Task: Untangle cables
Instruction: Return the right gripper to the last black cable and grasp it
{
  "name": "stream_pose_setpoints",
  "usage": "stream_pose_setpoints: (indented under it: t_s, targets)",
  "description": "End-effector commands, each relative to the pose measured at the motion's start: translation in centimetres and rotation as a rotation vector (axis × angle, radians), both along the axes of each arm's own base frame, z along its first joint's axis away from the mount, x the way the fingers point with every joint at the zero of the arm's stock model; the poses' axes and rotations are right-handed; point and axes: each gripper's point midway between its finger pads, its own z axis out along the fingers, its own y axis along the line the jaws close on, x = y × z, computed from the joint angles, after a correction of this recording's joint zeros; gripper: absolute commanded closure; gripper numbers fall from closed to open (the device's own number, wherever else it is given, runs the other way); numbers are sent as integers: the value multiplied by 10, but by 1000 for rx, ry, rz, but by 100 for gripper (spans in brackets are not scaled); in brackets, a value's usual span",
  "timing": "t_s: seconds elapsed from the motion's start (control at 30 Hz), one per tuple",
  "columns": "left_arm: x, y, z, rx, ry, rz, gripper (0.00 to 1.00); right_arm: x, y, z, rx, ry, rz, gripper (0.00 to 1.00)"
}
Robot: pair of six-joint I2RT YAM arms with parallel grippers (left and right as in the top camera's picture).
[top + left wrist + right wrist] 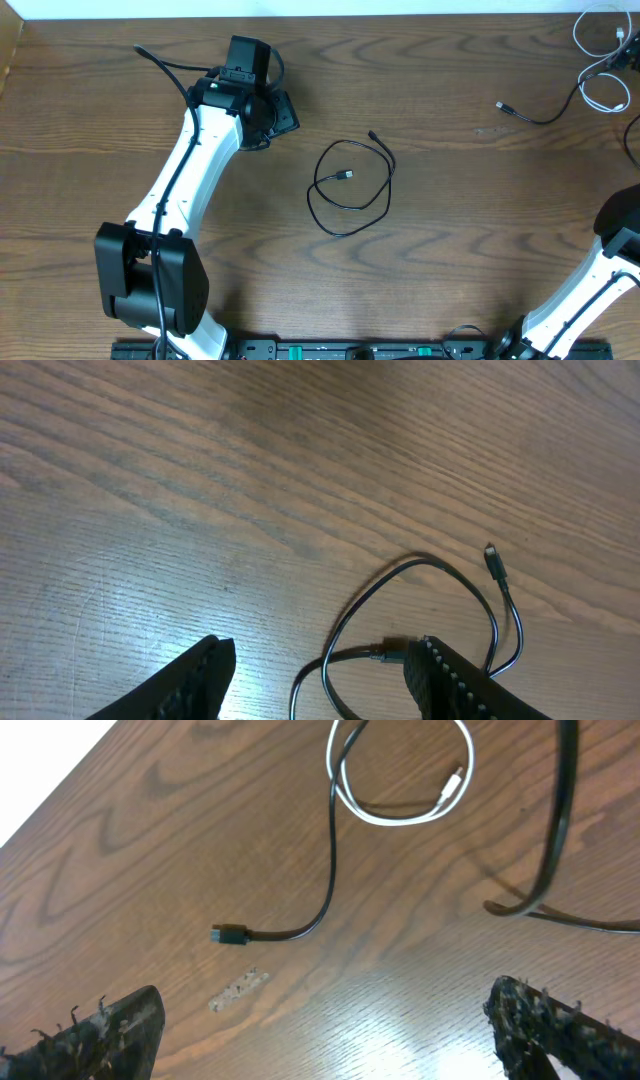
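Grippers, 2 in all, stand empty, the left part open and the right wide open: left gripper (320,680) sits low beside the looped black cable (391,165) at frame centre, seemingly poised to grasp it, while right gripper (330,1030) overlooks the white cable (395,821) overlapping another black cord (331,870), upper right.

Brown wood-grain bench (450,260) is gleaming softly where light is striking it.
The black cable (391,160) is looking smooth and faintly shiny, and the white cable (395,821) is showing glossy plastic. The left tool (320,645) is showing ribbed, matt black fingers (455,680), while the right tool (325,990) pads (560,1020) are looking rough and frayed.
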Motion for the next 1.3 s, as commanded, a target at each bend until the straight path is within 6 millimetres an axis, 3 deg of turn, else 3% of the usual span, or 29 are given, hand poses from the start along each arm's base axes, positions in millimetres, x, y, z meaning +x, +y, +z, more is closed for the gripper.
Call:
stream_pose_setpoints:
  t_s: [0.0,0.1,0.27,0.4,0.53,0.6,0.73,0.87,0.93,1.0,1.27]
  targets:
    - [-1,1,-7,14,18,0,41,8,24,13,50,-69,130,1]
    - [-1,1,-7,14,17,0,40,15,73,21,152,-137,351,1]
    - [-1,1,-7,10,15,4,40,9,142,4,192,-47,547,2]
    - [8,0,-3,-18,-11,50,41,3,203,-24,231,54,663,6]
    - [13,6,-1,-26,-24,74,41,-9,256,-55,273,144,750,17]
    - [14,10,-1,-25,-24,84,40,-17,283,-76,262,195,804,16]
    - [15,14,-2,-25,-23,94,41,-33,316,-116,173,313,820,15]
    - [12,15,-3,-22,-14,94,40,-45,354,-137,121,335,908,16]
    - [9,15,-4,-19,1,94,25,-48,370,-142,106,323,961,16]
    - [7,16,-6,-16,13,94,20,-53,384,-147,94,317,1016,17]
    - [6,16,-6,-15,16,94,16,-71,398,-177,1,362,1069,37]
